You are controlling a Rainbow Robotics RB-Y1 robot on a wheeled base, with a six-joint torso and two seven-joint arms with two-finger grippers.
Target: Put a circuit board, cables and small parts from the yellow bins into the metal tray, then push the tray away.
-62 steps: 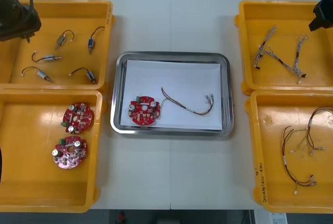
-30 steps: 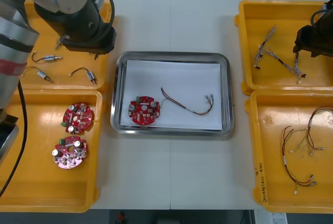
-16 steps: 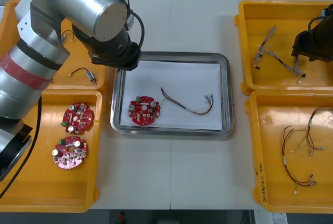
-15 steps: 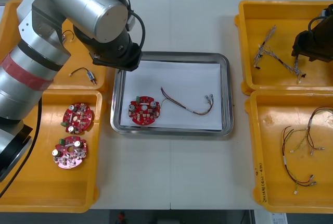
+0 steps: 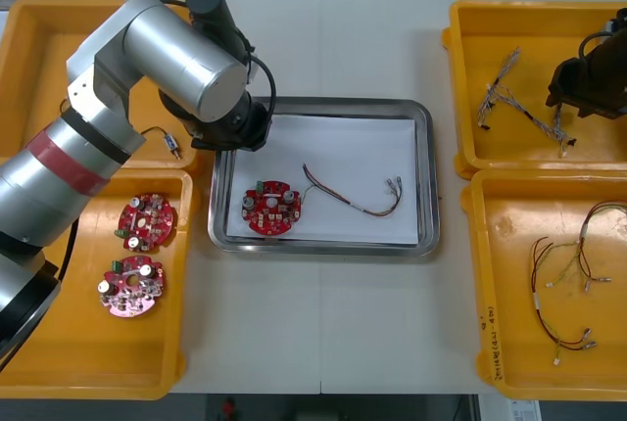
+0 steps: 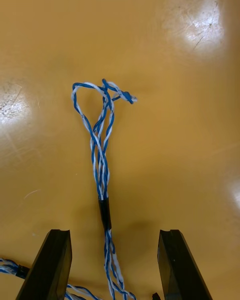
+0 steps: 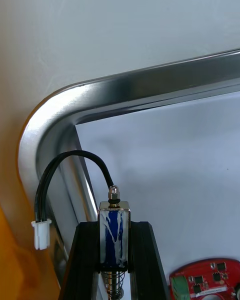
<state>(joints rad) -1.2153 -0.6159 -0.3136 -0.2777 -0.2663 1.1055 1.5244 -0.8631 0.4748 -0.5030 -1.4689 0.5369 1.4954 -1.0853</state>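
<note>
left pincer point(image 7: 114, 230): closed on a small metal part point(image 7: 114, 212), gripped by its flanks; its black lead point(image 7: 65, 160) and white plug point(image 7: 41, 232) trail to one side.
where: over the far left corner of the metal tray point(image 5: 323, 104), the plug seemingly above the rim.
doing it well: carry it further inward so lead and plug clear the rim, lower close to the white liner, and release apart from the circuit board point(image 5: 272, 209) and the red and yellow cable point(image 5: 353, 194).
right pincer point(image 6: 114, 235): wide apart, empty, straddling a twisted blue and white cable point(image 6: 100, 150) in the far right yellow bin point(image 5: 456, 78).
hard to tell: the part's lower end sits hidden between the fingers, and its height above the liner is unclear.
</note>
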